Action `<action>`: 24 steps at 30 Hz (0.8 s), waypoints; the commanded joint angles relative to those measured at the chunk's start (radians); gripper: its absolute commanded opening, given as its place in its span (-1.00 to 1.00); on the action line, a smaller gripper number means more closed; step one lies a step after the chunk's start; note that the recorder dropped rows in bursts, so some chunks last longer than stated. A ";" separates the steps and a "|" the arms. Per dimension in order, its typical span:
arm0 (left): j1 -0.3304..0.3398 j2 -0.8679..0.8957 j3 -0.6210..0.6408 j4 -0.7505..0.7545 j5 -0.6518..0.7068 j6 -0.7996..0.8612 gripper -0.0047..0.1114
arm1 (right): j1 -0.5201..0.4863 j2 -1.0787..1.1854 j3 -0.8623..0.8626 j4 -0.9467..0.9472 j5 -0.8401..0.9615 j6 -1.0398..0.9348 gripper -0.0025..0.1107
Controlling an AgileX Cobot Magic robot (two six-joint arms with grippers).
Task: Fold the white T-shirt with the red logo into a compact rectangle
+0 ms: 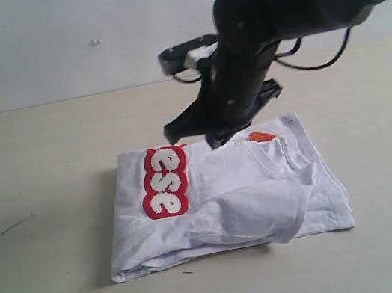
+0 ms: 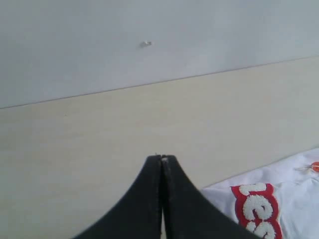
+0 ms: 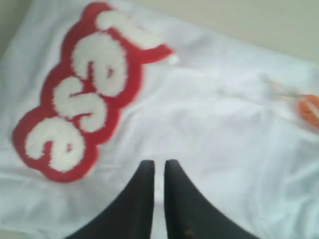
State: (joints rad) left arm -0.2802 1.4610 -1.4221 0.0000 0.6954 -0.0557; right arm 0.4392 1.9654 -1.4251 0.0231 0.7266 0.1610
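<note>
At the far left, the black left gripper (image 2: pixel 162 160) is hanging above the pale beige table (image 1: pixel 42 219), its 2 fingers pressing tightly together on nothing. Near the table's middle, the white short-sleeved cotton T-shirt (image 1: pixel 251 197) is lying folded into a rough rectangle, with the long red fuzzy logo patch (image 1: pixel 164 182) showing on its left part. The black right gripper (image 3: pixel 159 164) is hovering over the shirt's far edge, fingers slightly parted and gripping nothing, just left of the small orange neck tag (image 1: pixel 261 136).
</note>
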 commanded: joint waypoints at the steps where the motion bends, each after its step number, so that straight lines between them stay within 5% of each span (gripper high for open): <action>1: 0.001 -0.024 0.037 -0.015 -0.034 -0.001 -0.92 | -0.128 -0.103 0.078 -0.023 0.036 -0.006 -0.46; 7: 0.001 -0.051 0.072 -0.015 -0.047 -0.001 -0.92 | -0.257 -0.116 0.191 0.016 0.023 -0.040 -0.02; 24: 0.001 -0.062 0.072 -0.015 -0.025 -0.001 -0.92 | -0.325 0.011 0.369 0.351 -0.163 -0.293 0.01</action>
State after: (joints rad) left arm -0.2802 1.4075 -1.3528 0.0000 0.6785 -0.0557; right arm 0.1176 1.9582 -1.0594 0.3530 0.5903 -0.1044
